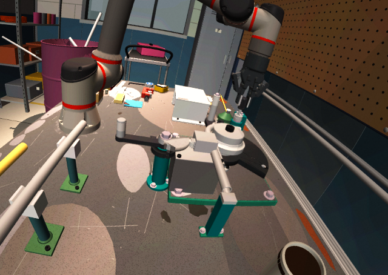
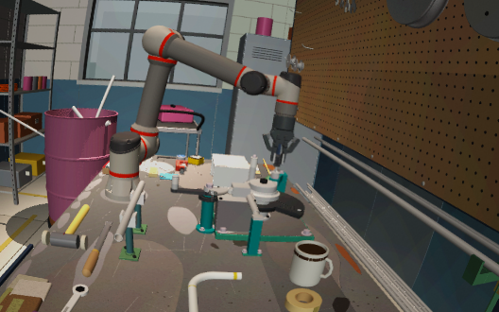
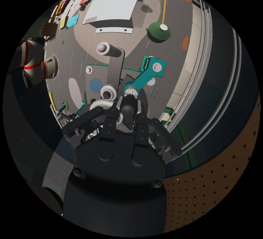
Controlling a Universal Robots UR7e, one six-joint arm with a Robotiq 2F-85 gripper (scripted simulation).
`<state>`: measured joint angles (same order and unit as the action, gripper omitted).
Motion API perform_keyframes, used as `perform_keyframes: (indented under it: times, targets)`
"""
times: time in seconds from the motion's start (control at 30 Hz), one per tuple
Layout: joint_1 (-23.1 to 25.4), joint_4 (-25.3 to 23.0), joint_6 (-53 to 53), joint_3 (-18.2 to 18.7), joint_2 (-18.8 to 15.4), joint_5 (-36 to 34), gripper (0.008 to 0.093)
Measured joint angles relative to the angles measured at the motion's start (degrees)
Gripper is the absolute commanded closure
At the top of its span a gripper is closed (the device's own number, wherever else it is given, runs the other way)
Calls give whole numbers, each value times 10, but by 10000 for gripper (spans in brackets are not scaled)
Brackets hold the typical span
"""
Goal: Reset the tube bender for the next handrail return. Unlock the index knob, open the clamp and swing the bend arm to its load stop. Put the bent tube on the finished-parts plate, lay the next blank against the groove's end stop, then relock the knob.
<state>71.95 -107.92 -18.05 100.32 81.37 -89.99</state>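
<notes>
My gripper (image 1: 243, 104) (image 2: 277, 163) (image 3: 128, 109) hangs point-down over the far right end of the tube bender, closed on the small dark index knob (image 3: 128, 106), which sits on a teal bracket (image 1: 238, 118) (image 3: 147, 74). The round forming die (image 1: 228, 137) (image 2: 262, 187) carries a grey tube (image 1: 221, 171) that runs toward me onto a teal support post (image 1: 219, 214). The dark clamp lever (image 1: 141, 137) (image 3: 113, 64) with its grey handle points left. A long blank tube (image 1: 40, 175) (image 2: 131, 208) rests on two V-stands at the left. A bent tube (image 2: 209, 282) lies near the front edge.
The pegboard wall (image 1: 329, 47) and its rails (image 1: 326, 147) run close on the right of my gripper. A white box (image 1: 189, 104) and a green cone (image 1: 224, 115) stand just behind the bender. A mug (image 2: 309, 263), tape roll (image 2: 303, 299) and hand tools lie at the front.
</notes>
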Motion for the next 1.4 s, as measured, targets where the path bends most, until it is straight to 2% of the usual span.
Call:
perform_keyframes:
  times: [1.4]
  targets:
    - [0, -11, 0, 7, 1, -1, 934]
